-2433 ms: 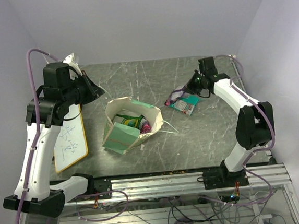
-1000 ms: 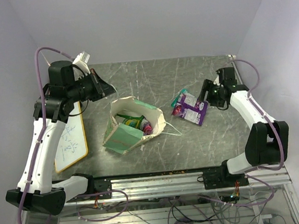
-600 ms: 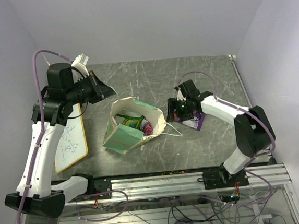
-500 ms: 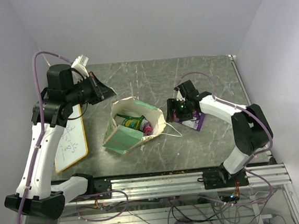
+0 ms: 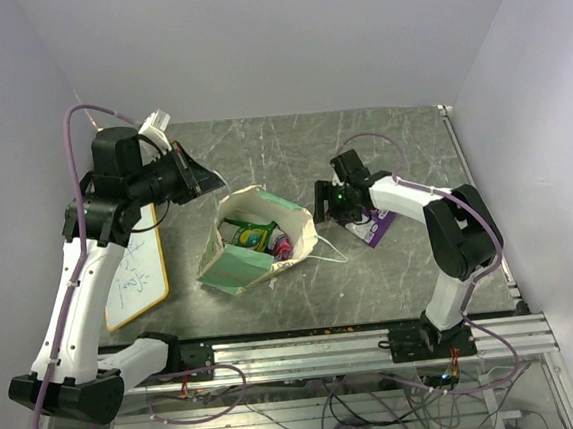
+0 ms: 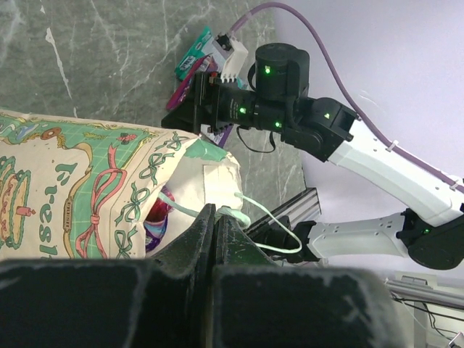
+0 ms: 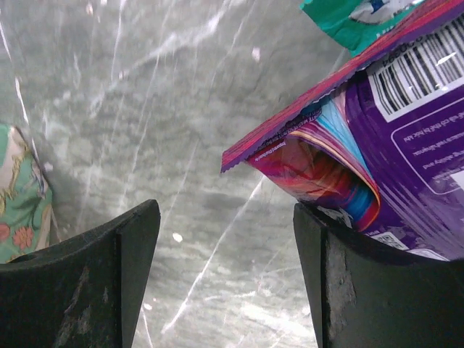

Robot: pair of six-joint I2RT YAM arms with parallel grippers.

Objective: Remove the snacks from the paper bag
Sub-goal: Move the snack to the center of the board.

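The paper bag stands open mid-table, with a yellow-green snack and a pink-red one inside. My left gripper hovers shut above the bag's back-left rim. In the left wrist view its tips look down past the bag and its string handle. My right gripper is open, low over the table between the bag and a purple snack. In the right wrist view it holds nothing, and the purple packet lies against its right finger. A teal packet lies beyond.
A wood-framed whiteboard lies at the left edge beside the left arm. A metal rail runs along the near edge. The bag's loose handle trails on the table toward the right arm.
My right arm has swung left from the table's right side, over the purple packet, to the gap beside the bag, and has opened. The left gripper has shifted slightly.
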